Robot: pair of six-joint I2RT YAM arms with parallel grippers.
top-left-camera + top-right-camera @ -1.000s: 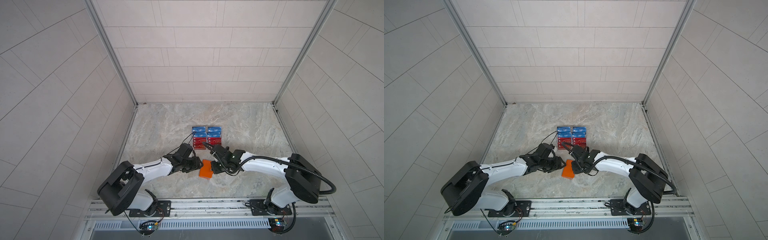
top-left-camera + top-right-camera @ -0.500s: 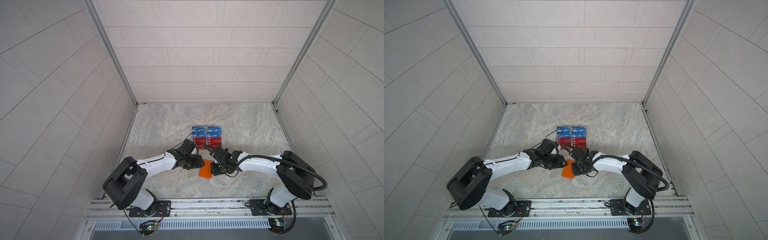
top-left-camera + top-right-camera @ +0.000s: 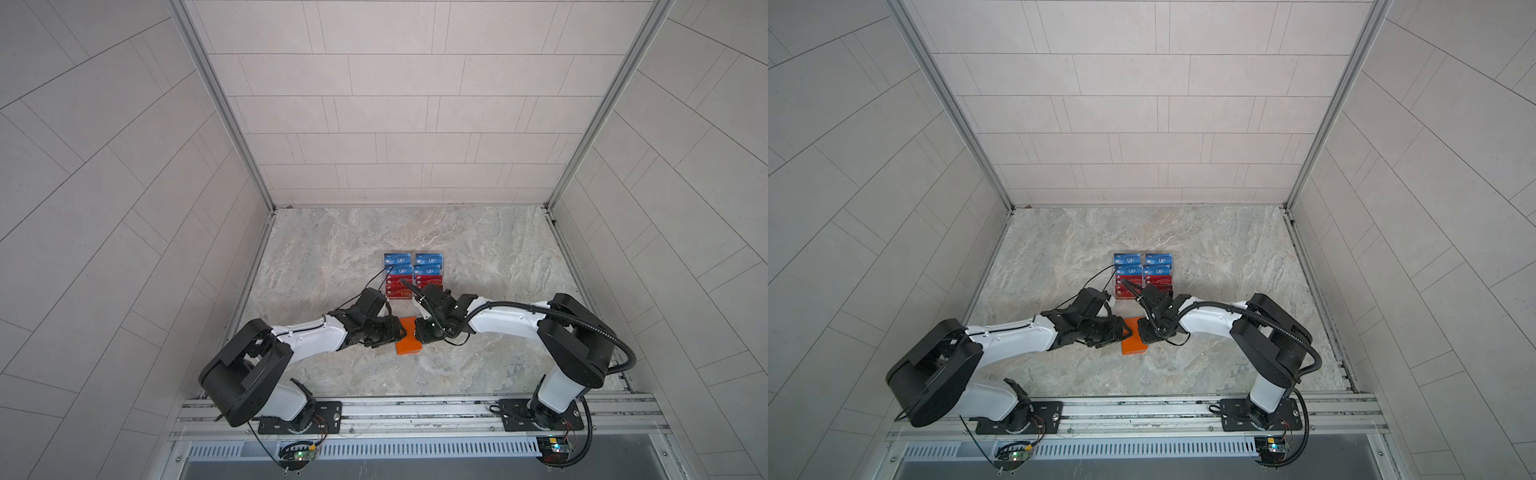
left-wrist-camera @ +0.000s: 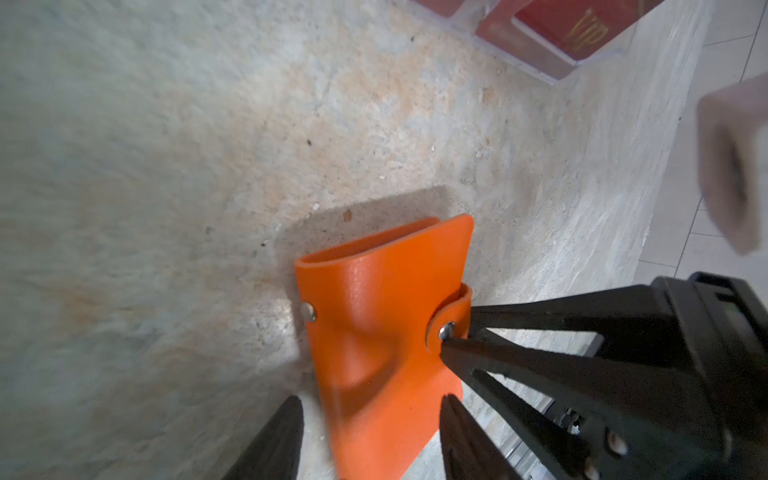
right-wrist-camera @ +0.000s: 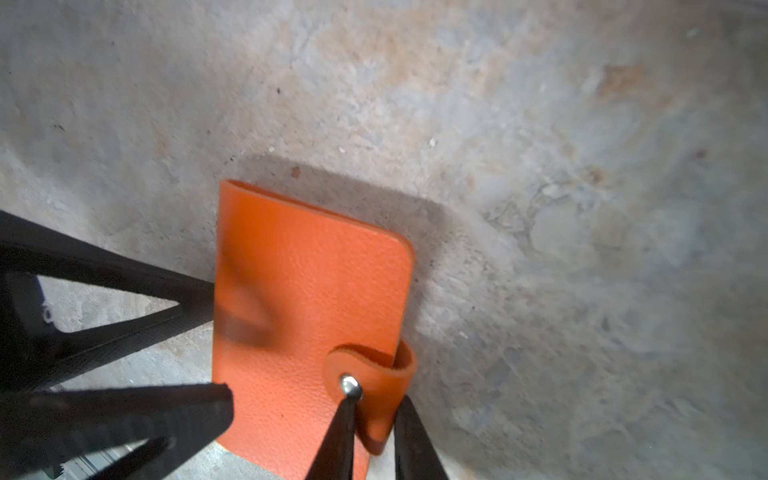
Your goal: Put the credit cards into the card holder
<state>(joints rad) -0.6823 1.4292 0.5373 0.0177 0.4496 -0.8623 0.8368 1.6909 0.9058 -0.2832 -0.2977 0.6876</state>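
Note:
The orange card holder [image 3: 409, 342] [image 3: 1133, 345] lies closed on the marble table, its snap tab [image 5: 374, 374] fastened. My right gripper [image 5: 376, 401] [image 3: 420, 332] is shut on that tab, one fingertip at the metal snap [image 4: 446, 330]. My left gripper [image 4: 372, 419] [image 3: 397, 333] stands open at the opposite long edge. One of its fingers [image 5: 226, 405] lies over that edge and the other is just beside it. Blue and red credit cards [image 3: 414, 276] [image 3: 1143, 276] stand in rows behind both grippers. A red card [image 4: 582, 31] shows in the left wrist view.
The cards sit in a clear acrylic tiered stand [image 3: 443, 275] at the table's middle, just behind both wrists. Tiled walls [image 3: 386, 124] close in the back and sides. A metal rail [image 3: 415, 409] runs along the front edge.
My left gripper has stayed at the card holder's edge. The right jaws have narrowed onto the snap tab. The holder has shifted slightly left and back.

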